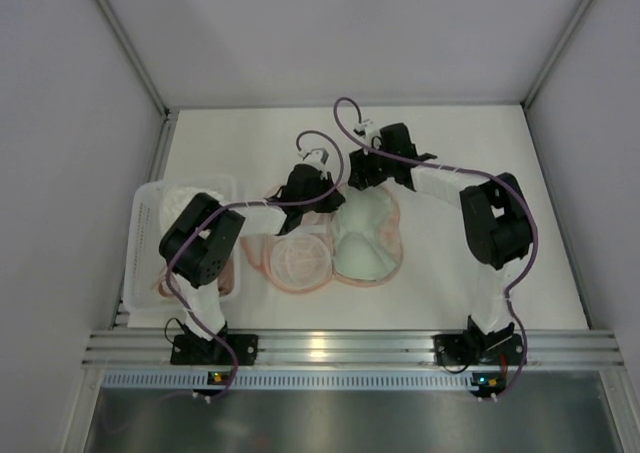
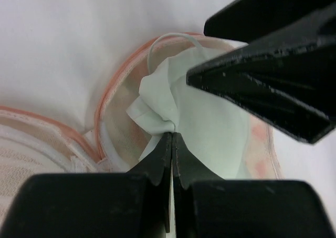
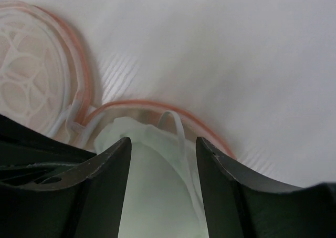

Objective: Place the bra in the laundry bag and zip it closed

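The laundry bag point(image 1: 365, 243) lies open mid-table with the mint-white bra lying in it and a cream floral edge point(image 2: 258, 143) on its right. My left gripper point(image 2: 172, 135) is shut on a crumpled fold of that bra; it also shows from above point(image 1: 318, 201). My right gripper point(image 3: 163, 143) is open, its fingers straddling the same bra point(image 3: 157, 196) from the far side point(image 1: 362, 181). A thin white loop point(image 3: 177, 126) sticks up between them. One round pink mesh half of the bag point(image 1: 300, 261) lies just left of the bra. A salmon rim point(image 2: 113, 91) curves around the bra.
A white plastic basket point(image 1: 140, 223) with pale and pink clothes stands at the table's left edge beside my left arm. Grey walls close in the table on three sides. A metal rail point(image 1: 340, 348) runs along the near edge.
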Motion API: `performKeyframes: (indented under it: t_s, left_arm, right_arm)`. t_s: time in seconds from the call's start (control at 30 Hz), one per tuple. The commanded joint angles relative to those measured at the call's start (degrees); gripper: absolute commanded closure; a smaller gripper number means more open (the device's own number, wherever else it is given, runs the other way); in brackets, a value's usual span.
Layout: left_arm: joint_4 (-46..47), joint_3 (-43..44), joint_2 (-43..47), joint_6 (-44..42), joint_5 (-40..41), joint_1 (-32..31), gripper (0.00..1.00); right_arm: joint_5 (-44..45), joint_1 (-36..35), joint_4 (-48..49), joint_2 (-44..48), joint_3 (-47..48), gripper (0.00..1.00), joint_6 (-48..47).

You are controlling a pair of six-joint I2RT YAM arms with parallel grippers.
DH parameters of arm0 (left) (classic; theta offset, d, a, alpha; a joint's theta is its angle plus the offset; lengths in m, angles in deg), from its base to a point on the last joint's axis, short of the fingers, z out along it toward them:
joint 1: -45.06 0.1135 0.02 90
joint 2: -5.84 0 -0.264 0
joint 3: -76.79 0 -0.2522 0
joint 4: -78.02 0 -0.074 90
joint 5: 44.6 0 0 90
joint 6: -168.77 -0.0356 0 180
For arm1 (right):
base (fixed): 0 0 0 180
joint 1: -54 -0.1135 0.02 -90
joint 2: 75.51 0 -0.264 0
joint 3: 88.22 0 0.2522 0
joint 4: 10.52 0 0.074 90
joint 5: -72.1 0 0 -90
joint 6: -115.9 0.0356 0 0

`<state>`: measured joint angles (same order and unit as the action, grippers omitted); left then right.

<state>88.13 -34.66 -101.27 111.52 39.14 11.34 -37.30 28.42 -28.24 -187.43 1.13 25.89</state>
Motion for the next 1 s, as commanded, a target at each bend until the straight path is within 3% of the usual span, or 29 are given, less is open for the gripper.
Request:
performKeyframes:
  t_s: [0.0,0.13,0.5,0.73,0.97]
  left_arm:
    - [4.1,-1.3,4.7,-0.8,-0.8,0.1,1.0]
    - [4.2,-3.0,6.8,-1.1,-0.7,0.1,1.0]
    - [4.2,-3.7,7.4,-2.3,-0.5,0.1,1.0]
    - [4.2,-4.1,8.1,-2.3,-0.6,0.1,1.0]
    - [4.2,-6.4,12.8,-3.2,-1.0,0.1,1.0]
  right_arm:
    - [1.6,0.3,1.9,-0.9,4.2,0.47,-0.3]
    - [2.6,0.4,1.9,-2.1,5.7,0.57,3.4]
    - [4.8,-0.8,-2.1,-4.5,7.1,0.69,0.9]
    - [10.7,-0.7,-3.8,-3.8,6.8,0.89,-2.1]
    - [12.3,0.3,-3.7,-0.8,4.2,0.99,2.1]
